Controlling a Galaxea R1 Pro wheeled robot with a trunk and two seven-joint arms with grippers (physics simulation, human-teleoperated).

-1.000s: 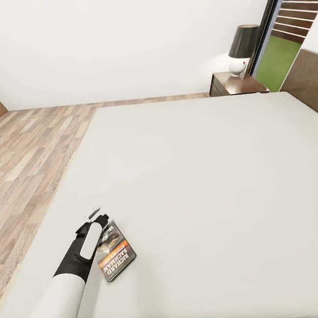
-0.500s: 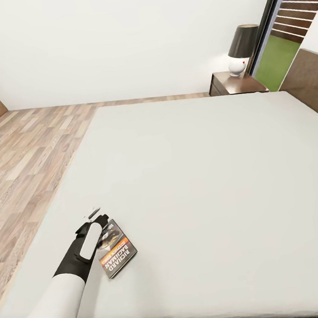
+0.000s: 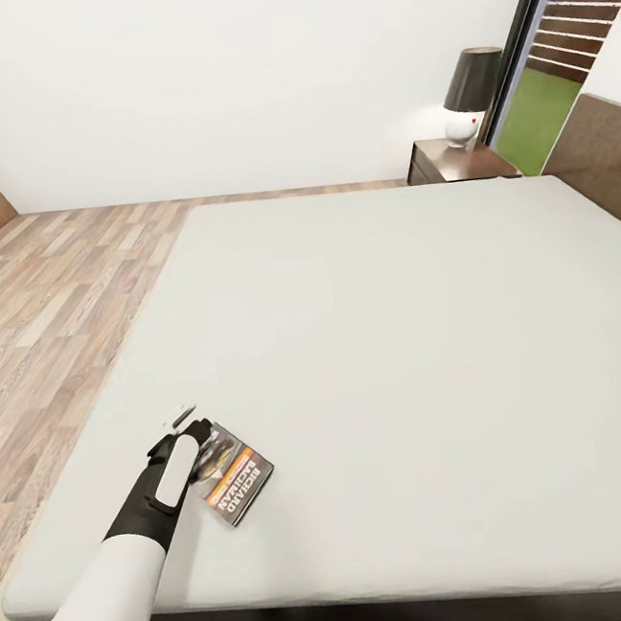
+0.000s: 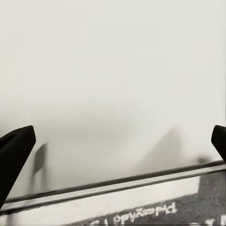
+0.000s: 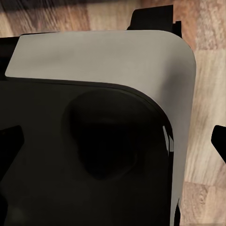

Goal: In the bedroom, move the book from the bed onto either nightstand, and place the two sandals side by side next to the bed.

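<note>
- Book (image 3: 235, 480) lies flat near the bed's (image 3: 401, 339) front-left corner, close to the foot edge, with wide bare mattress beyond it.
- Its dark cover shows a greyish picture, orange band and white lettering.
- Left claw (image 3: 191, 426) sits at the book's left edge, fingers (image 4: 14, 146) spread wide.
- Right claw (image 5: 113, 141): opening cannot be told.
- Nightstand (image 3: 458, 163) stands at the far corner.

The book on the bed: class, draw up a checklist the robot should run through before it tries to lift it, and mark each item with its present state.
1. The book lies flat on the bed: ok.
2. Left end effector is open, fingertips wide apart: ok.
3. The book's edge sits between the fingers in the left wrist view: ok.
4. Fingers already touching the book: cannot tell.
5. The nightstand is in sight beyond the bed's far corner: ok.
6. Room on the nightstand top beside the lamp: cannot tell.
</note>
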